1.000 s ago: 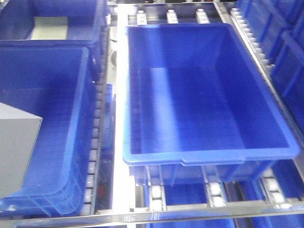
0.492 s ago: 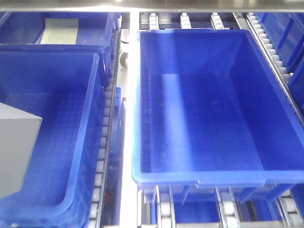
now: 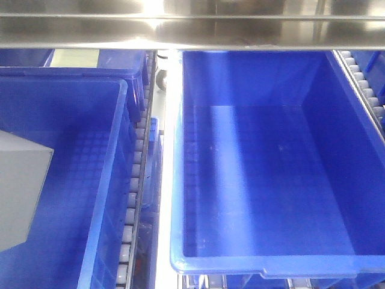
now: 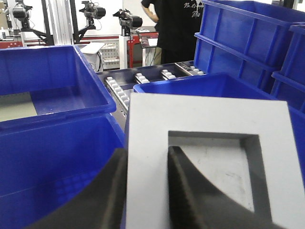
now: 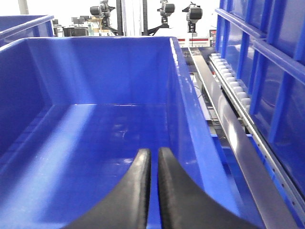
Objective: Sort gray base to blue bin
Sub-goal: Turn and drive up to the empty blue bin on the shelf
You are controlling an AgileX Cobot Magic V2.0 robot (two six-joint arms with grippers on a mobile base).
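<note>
The left gripper point(image 4: 147, 156) clamps one wall of the gray base point(image 4: 209, 114). One black finger lies outside that wall and the other sits inside the recess. The right gripper point(image 5: 154, 156) is closed, its curved fingers point(image 5: 138, 191) nearly tip to tip with a thin slit between them.
</note>
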